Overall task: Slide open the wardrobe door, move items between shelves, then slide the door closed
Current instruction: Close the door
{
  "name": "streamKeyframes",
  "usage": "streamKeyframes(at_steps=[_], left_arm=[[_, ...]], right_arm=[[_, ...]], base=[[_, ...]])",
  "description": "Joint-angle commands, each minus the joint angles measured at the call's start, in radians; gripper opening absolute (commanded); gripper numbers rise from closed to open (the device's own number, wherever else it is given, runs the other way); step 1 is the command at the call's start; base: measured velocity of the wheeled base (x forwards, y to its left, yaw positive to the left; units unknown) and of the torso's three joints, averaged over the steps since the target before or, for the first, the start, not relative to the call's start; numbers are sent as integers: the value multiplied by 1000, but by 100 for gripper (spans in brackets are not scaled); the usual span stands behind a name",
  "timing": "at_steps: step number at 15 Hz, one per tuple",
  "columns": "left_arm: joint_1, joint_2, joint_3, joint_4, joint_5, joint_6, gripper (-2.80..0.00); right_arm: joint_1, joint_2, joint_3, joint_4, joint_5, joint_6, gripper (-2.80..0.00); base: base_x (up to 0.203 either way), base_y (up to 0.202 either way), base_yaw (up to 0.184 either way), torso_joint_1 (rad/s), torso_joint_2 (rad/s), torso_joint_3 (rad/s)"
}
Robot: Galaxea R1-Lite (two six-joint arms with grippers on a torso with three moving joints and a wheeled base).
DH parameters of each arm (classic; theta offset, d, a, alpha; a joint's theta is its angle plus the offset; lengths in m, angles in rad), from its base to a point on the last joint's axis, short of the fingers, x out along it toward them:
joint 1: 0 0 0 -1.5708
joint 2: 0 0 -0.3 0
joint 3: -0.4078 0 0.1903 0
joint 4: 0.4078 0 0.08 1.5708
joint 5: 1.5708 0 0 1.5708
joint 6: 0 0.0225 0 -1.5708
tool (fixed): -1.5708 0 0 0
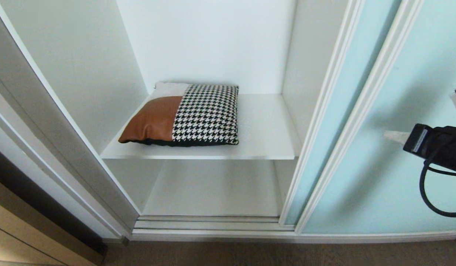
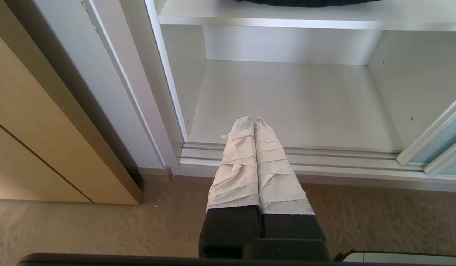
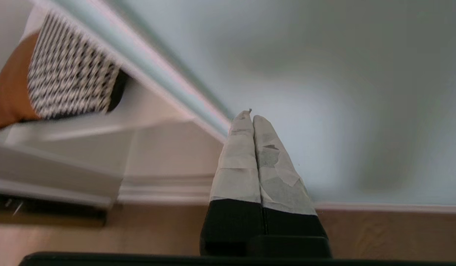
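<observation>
In the head view, the wardrobe stood open on the left. The square cushion of tan-brown leather, black-and-white houndstooth and pale grey patch (image 1: 183, 114) lay flat on the smooth white upper shelf board (image 1: 264, 133), toward its left side, its black backing showing only as a thin edge along the near side. The white lower shelf (image 1: 213, 188) beneath was partly hidden by the board above. The tall frosted pale aqua-blue sliding wardrobe door with its slim white-silver frame (image 1: 383, 166) filled the right side, standing in front of a second pale frame strip. The right gripper (image 1: 392, 136) reached in from the right edge in front of that glass, its arm cut off by the frame, only a white-wrapped tip and black body showing, a black cable (image 1: 431, 192) looping below it. Whether the tip touched the glass could not be told.

In the left wrist view, the left gripper (image 2: 253, 120) hung low above the pale wood-grain floor (image 2: 84, 229), pointing at the lower shelf, its taped fingers (image 2: 237, 166) pressed together and holding nothing. A tan wooden panel (image 2: 36, 140) stood at the left. Only a dark sliver of the cushion appeared on the upper board.

In the right wrist view, much was blurred. The right gripper's jaws were closed tight on nothing, tips close to the aqua glass beside its frame. The cushion lay farther left.
</observation>
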Motion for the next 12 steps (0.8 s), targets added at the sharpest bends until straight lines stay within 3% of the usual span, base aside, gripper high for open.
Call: streamKeyframes(at_steps=[1,7,12], left_arm=[[0,1,2,0,0,0,-280],[0,1,2,0,0,0,-280],[0,1,2,0,0,0,-280]], right_arm=[[67,30,-3,-3,-3,2,-280],[141,108,-82,-2,-16,4,-280],[232,171,-149,-2,-98,1,-280]], base=[[0,0,0,0,0,0],[0,0,0,0,0,0],[0,0,0,0,0,0]])
